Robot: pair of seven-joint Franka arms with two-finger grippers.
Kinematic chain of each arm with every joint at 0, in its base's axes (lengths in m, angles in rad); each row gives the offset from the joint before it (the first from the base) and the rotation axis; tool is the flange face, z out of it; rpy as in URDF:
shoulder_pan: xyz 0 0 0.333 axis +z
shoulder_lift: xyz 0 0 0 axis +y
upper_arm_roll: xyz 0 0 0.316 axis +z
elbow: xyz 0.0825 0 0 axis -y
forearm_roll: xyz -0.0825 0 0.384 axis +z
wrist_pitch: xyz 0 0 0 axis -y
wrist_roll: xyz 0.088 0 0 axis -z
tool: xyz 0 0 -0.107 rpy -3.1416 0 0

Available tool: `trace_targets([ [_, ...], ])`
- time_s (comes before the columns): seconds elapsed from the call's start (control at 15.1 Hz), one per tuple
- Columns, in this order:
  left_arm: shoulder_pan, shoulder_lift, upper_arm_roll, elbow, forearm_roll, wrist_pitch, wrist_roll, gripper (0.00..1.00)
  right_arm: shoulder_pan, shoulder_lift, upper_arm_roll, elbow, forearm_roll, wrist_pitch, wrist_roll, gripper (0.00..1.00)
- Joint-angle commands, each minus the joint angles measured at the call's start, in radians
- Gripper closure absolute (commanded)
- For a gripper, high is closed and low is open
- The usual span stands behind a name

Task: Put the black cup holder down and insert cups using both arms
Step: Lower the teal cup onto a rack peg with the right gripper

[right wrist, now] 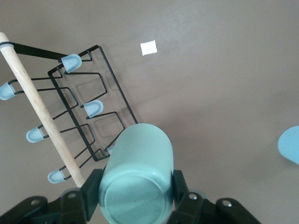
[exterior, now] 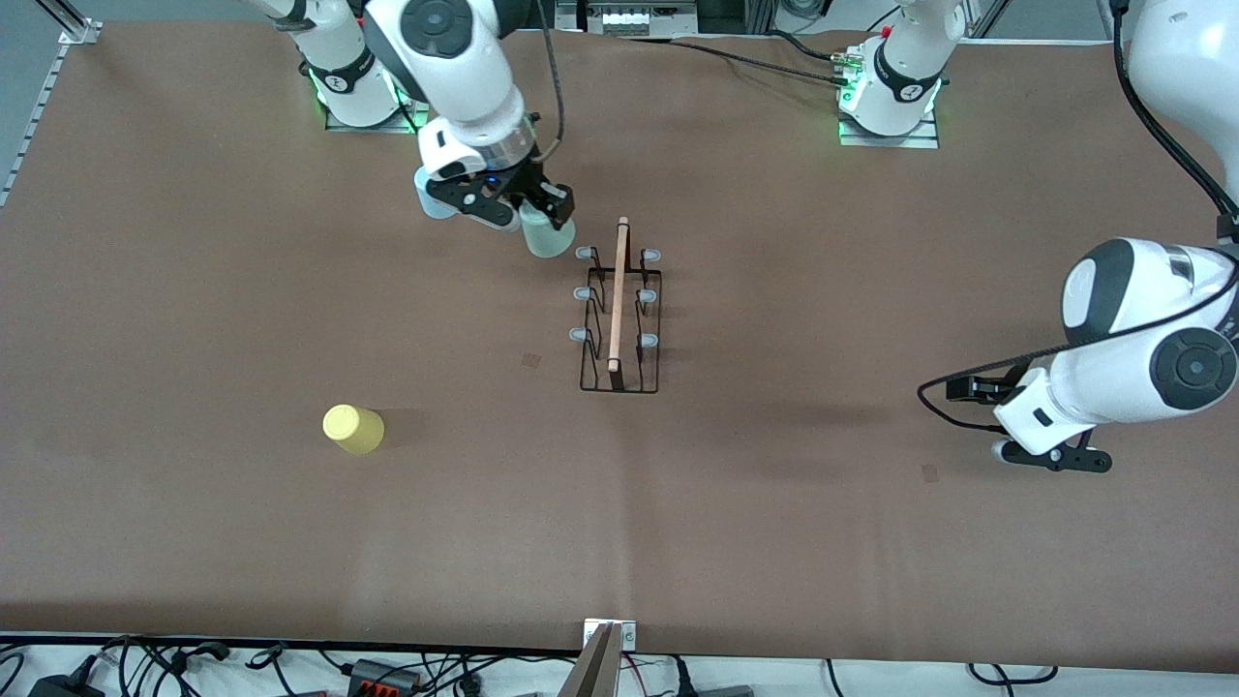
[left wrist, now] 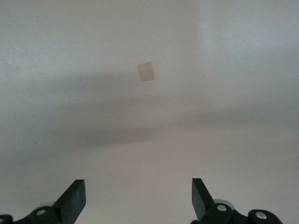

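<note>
The black cup holder [exterior: 619, 319] stands mid-table, with its wooden rod [exterior: 618, 295] on top and its grey-blue tipped prongs bare. It also shows in the right wrist view [right wrist: 100, 100]. My right gripper [exterior: 542, 215] is shut on the pale green cup [exterior: 550, 238], held tilted in the air next to the holder's end toward the robots' bases; the cup also shows in the right wrist view [right wrist: 138, 179]. The light blue cup [exterior: 426, 201] stands partly hidden under that gripper. The yellow cup [exterior: 353, 429] stands upside down nearer the front camera. My left gripper [exterior: 1055, 457] waits open and empty [left wrist: 138, 196].
Small square marks lie on the brown table cover, one beside the holder [exterior: 531, 360] and one under the left gripper [left wrist: 147, 72]. The light blue cup's edge shows in the right wrist view [right wrist: 289, 144]. Cables and a bracket [exterior: 608, 644] run along the table's front edge.
</note>
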Motion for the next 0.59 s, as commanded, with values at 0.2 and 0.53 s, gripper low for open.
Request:
trace_targets([
  [0.2, -0.002, 0.027, -0.012, 0.009, 0.116, 0.027, 0.014, 0.0, 0.052, 0.115, -0.013, 0.091, -0.073, 0.03, 0.092, 0.78],
  [0.53, -0.01, 0.027, -0.012, 0.009, 0.116, 0.027, 0.013, 0.0, 0.069, 0.158, -0.013, 0.091, -0.073, 0.076, 0.124, 0.01],
])
